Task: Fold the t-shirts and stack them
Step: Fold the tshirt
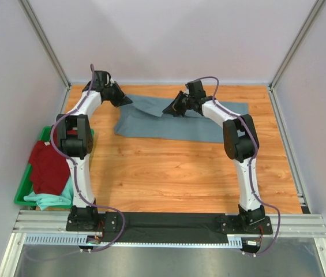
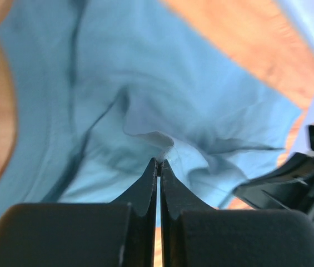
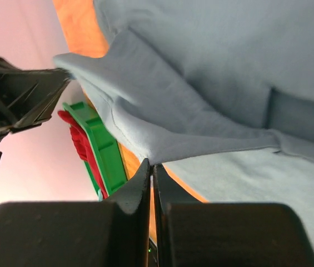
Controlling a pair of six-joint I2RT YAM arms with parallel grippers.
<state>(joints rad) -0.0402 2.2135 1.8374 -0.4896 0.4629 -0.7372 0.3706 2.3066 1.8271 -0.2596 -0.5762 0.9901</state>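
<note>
Plain slate grey-blue t-shirt point(image 1: 180, 124), dark red t-shirt point(image 1: 47, 164), mint-green t-shirt point(image 1: 47, 201), bright green bin point(image 1: 21, 193), table point(image 1: 180, 179) showing orange-brown wood grain

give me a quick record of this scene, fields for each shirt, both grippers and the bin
grey-blue t-shirt: spread on the far part of the table, not folded
left gripper: shut, pinching a raised fold of the grey-blue t-shirt near its left end
right gripper: shut, pinching a raised fold of the same shirt
dark red t-shirt: crumpled in the green bin
mint-green t-shirt: in the bin, partly under the red one
</note>
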